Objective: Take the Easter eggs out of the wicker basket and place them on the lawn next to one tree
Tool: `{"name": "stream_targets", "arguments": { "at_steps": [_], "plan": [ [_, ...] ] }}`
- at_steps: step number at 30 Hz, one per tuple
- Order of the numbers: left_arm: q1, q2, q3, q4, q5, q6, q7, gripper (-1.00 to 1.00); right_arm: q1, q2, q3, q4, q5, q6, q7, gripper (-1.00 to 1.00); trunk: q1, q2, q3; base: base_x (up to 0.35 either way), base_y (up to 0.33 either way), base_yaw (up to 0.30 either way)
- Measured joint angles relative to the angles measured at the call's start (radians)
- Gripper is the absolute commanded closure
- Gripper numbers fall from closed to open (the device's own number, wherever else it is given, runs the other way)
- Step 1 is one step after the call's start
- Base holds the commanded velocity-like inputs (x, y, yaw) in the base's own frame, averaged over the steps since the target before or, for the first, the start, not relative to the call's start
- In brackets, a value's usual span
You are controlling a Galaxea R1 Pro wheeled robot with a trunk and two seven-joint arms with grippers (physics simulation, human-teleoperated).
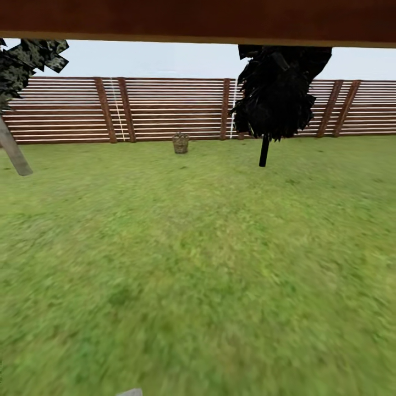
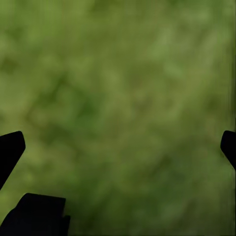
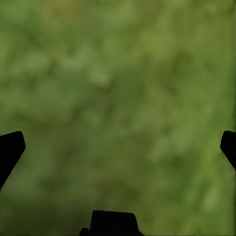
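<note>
Head view is looking out over the lawn (image 1: 198,264), broad green grass running back to a slatted wooden fence (image 1: 165,110). Wicker basket (image 1: 180,143) is sitting far off on the grass, just in front of the fence, upright, a little left of centre. Too small to tell whether any eggs are lying inside it. Thin black-trunked dark tree (image 1: 264,149) is standing right of the basket, well apart from it, with its dark foliage hanging above. Pale grey trunk of another tree (image 1: 14,151) is leaning at the far left edge, with blocky dark leaves above it. A dark reddish-brown beam (image 1: 198,19) is crossing the top of the view, pale sky under it. A small grey bit is poking in at the bottom edge; cannot tell what it is.

Left wrist view: left gripper (image 2: 123,147) is pointing down at blurred grass, fingertips (image 2: 11,147) showing as dark shapes at the opposite edges, so the jaws are standing wide apart, holding nothing and touching nothing.

Right wrist view: right gripper (image 3: 123,147) is doing the same, dark fingertips (image 3: 11,147) at both edges, jaws spread wide, nothing between them, blurred green grass beyond.
</note>
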Motion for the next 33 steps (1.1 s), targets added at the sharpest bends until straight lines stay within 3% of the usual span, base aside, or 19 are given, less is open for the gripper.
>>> {"name": "stream_targets", "arguments": {
  "at_steps": [8,33],
  "plan": [
    [0.000,0.000,0.000,0.000,0.000,0.000,0.000,-1.00,0.000,0.000,0.000,0.000,0.000,0.000,0.000,-1.00,0.000,0.000,-0.003,0.309,-0.168,0.215],
    [0.000,0.001,0.000,0.000,0.000,0.000,0.000,-1.00,0.000,-0.002,-0.001,0.001,0.000,-0.003,-0.004,-1.00,0.000,0.000,-0.003,0.310,-0.148,0.004]
  ]
}}
